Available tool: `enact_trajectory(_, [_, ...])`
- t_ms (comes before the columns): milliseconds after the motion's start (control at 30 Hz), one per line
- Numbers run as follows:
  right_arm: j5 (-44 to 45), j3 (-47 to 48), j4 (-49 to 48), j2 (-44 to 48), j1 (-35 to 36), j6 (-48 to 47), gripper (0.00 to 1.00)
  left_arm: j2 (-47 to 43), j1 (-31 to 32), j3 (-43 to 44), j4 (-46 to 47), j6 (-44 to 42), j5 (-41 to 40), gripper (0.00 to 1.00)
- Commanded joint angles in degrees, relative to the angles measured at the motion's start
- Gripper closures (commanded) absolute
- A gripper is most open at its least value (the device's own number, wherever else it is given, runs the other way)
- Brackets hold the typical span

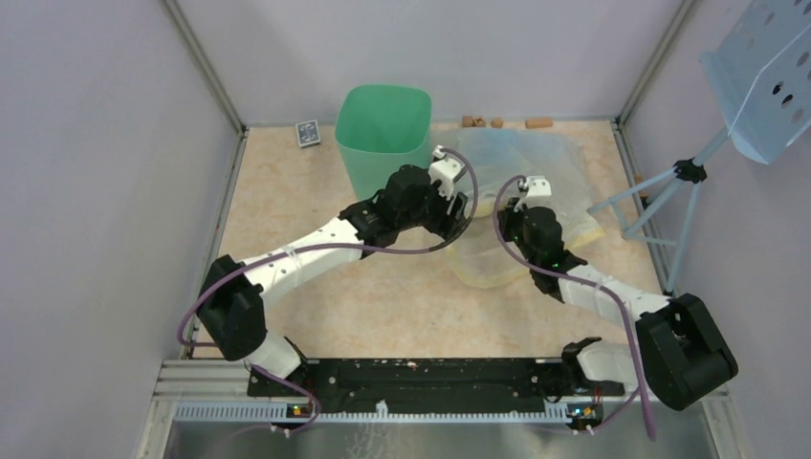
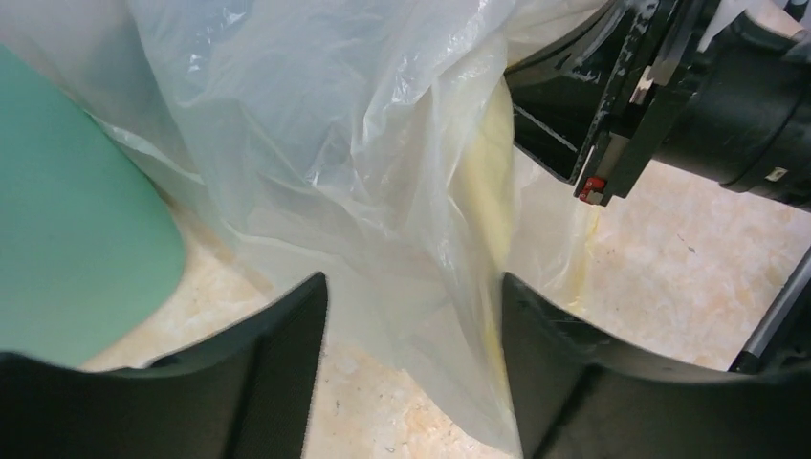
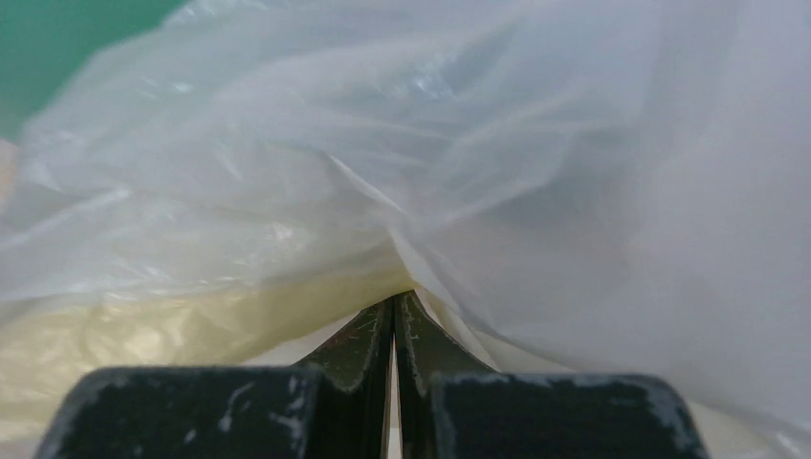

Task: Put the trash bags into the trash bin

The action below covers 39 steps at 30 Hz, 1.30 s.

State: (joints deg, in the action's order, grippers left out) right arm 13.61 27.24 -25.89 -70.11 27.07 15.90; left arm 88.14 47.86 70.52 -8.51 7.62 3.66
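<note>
Here the mint-green trash bin stands upright on the table, its mouth open upward. Just to the right of the bin lies a heap of clear plastic bag and yellowish plastic bag. The left pincer hangs close beside the bin, its jaws apart, with clear film drooping between them. The right pincer, farther from the bin, is closed tight, with film bunched at its tips.

mint-green bin, there it is; clear bag looks milky white, yellow bag a pale buttery tint; table is beige and marbled; arms white and black, cables purple, rack pale blue.
</note>
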Motion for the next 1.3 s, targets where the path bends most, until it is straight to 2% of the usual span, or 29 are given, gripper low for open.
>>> enact_trajectory(0, [-3.3,6.4,2.9,3.6,-0.2,-4.8,1.00,0.9,1.9,4.9,-1.1,-8.9,-3.1,0.22])
enact_trajectory(67, [-3.8,7.5,4.2,4.3,-0.2,-4.7,1.00,1.4,2.1,5.6,-0.5,-11.9,-3.1,0.10])
enact_trajectory(167, [-5.0,8.0,4.1,4.6,-0.2,-4.0,1.00,2.9,2.2,6.7,1.5,-15.2,-1.9,0.01])
enact_trajectory(333, [-4.3,8.8,3.0,3.8,-0.4,-2.2,1.00,7.4,2.2,10.8,0.9,-17.4,-1.2,0.01])
enact_trajectory(467, [-4.9,9.6,2.6,4.3,-0.7,-1.4,1.00,10.9,2.1,13.2,1.6,-15.1,-6.7,0.04])
enact_trajectory(600, [-4.9,9.3,3.1,6.4,-0.9,-0.3,1.00,14.3,2.1,16.9,2.1,-15.5,-7.5,0.16])
enact_trajectory(700, [-4.6,6.9,3.0,9.6,-1.0,1.3,1.00,16.2,1.8,18.3,4.6,-14.7,-8.1,0.45])
enact_trajectory(800, [-6.3,3.2,1.0,13.3,-1.0,1.3,1.00,16.5,0.3,19.0,6.4,-11.8,-2.4,0.83])
enact_trajectory(867, [-8.0,0.3,-0.8,15.4,-1.0,-0.1,1.00,16.3,-0.5,20.0,6.4,-9.5,1.2,0.99])
enact_trajectory(967, [-8.7,-4.9,-4.0,18.8,0.1,-2.1,1.00,15.8,-0.9,21.2,5.3,-7.7,3.7,1.00])
enact_trajectory(1067, [-2.3,-9.9,-10.9,19.6,5.1,-4.8,1.00,15.3,-1.1,21.3,4.8,-3.3,4.7,1.00])
enact_trajectory(1133, [-0.2,-9.8,-12.8,16.0,7.7,-6.2,1.00,14.8,-1.2,21.1,4.3,-1.5,5.7,1.00])
enact_trajectory(1267, [-1.7,-9.4,-19.0,5.6,8.2,-5.4,0.95,13.2,-1.5,19.4,4.2,1.2,7.7,1.00])
